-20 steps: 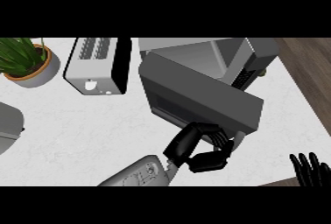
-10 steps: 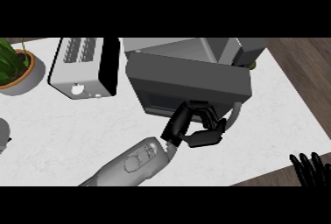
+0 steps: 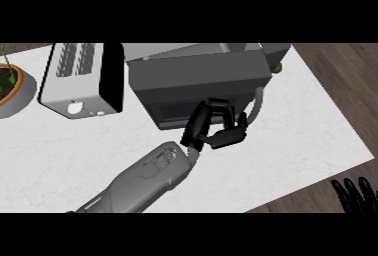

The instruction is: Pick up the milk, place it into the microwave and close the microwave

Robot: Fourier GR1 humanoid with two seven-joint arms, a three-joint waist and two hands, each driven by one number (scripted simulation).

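No readable text, label, brand or number on any object in view.

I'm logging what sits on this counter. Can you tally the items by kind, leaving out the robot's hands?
Microwave: 1
Toaster: 1
Potted plant: 1
Total: 3

No milk shows. The left hand is at the microwave door; the right hand rests open at the lower right edge.

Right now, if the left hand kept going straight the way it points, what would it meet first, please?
Most likely the microwave door: the left hand, fingers curled, already lies against its front edge, pointing up the view toward it. Depth is hard to judge from this steep angle.
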